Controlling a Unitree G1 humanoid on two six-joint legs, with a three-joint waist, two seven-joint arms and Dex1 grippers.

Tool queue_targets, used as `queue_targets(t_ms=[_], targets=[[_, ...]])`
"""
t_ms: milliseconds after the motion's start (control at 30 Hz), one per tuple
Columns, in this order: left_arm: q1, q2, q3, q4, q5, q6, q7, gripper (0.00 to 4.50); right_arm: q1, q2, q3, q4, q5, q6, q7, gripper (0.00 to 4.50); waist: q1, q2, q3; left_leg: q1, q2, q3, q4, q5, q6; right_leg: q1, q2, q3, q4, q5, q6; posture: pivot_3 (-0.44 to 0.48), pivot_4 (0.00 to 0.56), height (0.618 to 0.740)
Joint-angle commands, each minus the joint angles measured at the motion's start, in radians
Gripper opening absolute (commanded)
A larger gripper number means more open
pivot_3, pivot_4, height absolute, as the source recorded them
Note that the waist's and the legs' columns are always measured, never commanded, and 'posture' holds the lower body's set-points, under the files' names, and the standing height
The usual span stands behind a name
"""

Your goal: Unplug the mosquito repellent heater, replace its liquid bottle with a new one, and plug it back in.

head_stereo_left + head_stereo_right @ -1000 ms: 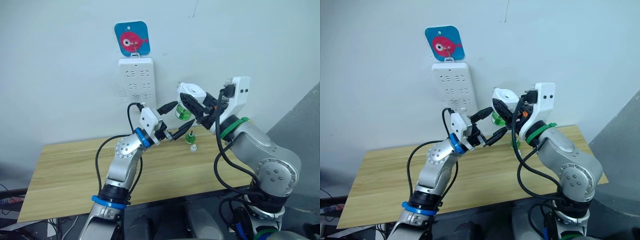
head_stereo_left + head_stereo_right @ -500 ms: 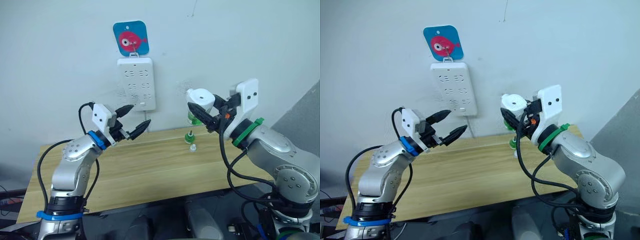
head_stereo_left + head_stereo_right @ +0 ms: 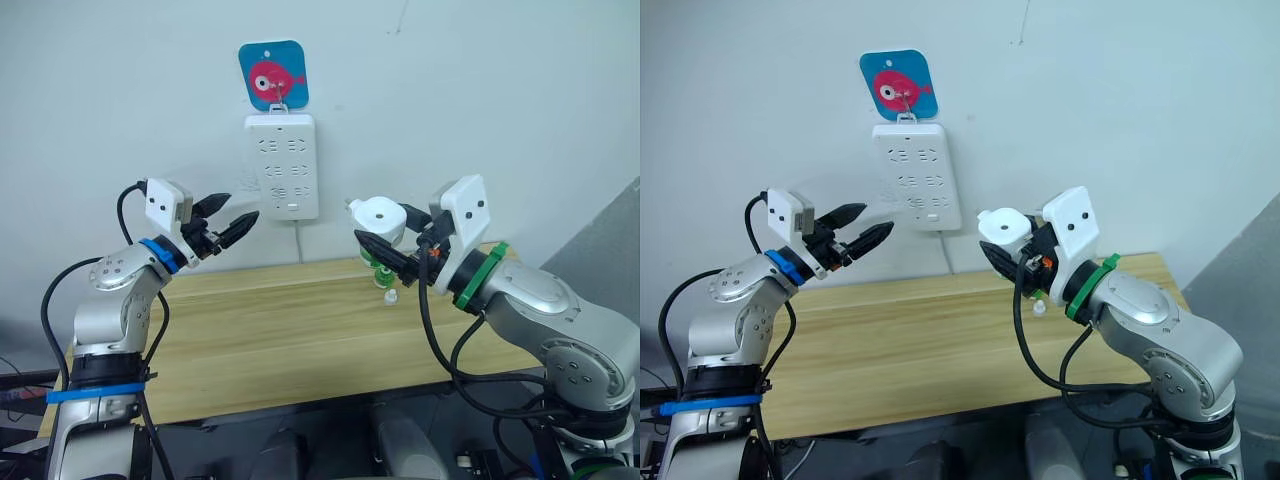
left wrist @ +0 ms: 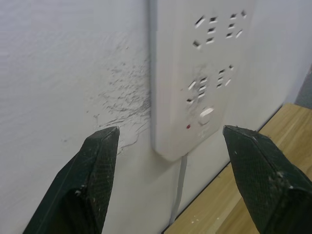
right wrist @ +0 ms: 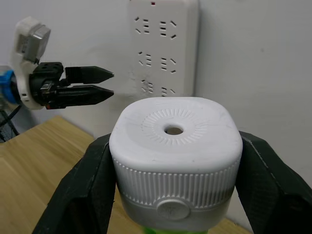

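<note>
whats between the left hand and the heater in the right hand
In the left eye view, between the left hand and the heater hangs the wall power strip with its cord.

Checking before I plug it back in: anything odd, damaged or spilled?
Nothing spilled. Wall beside the power strip has grey scuff marks. A small white cap and green bottle sit on the table. The right gripper holds the mosquito repellent heater squarely.

Light was even, soft and fairly bright, with no glare on the pale wall (image 3: 500, 100). The power strip (image 3: 281, 165) cast only a faint shadow. The desk (image 3: 290, 330) was evenly lit. Head views were sharp throughout. In the left wrist view the black fingers (image 4: 92, 180) looked slightly soft at close range, while the heater (image 5: 175, 161) stayed crisp in the right wrist view.
</note>
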Motion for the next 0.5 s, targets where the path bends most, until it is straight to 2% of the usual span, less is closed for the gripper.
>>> queue_targets(t_ms=[33,500], targets=[[-0.077,0.016,-0.015,0.066,0.013,-0.024,-0.062,3.54,-0.013,0.002,-0.004,-0.043,0.005,-0.027,0.007,2.96,0.004,0.0,0.0,0.0,0.0,0.0,0.0,0.0,0.0,0.0,0.0,0.0,0.0,0.0,0.0,-0.164,0.145,0.73],[-0.349,-0.029,-0.128,0.371,0.117,-0.069,-0.193,3.54,0.001,-0.01,-0.003,-0.063,0.013,-0.016,0.011,2.96,0.011,0.0,0.0,-0.001,-0.001,-0.002,0.001,0.0,0.0,0.0,-0.001,-0.001,0.0,0.0,0.0,-0.201,0.149,0.73]])
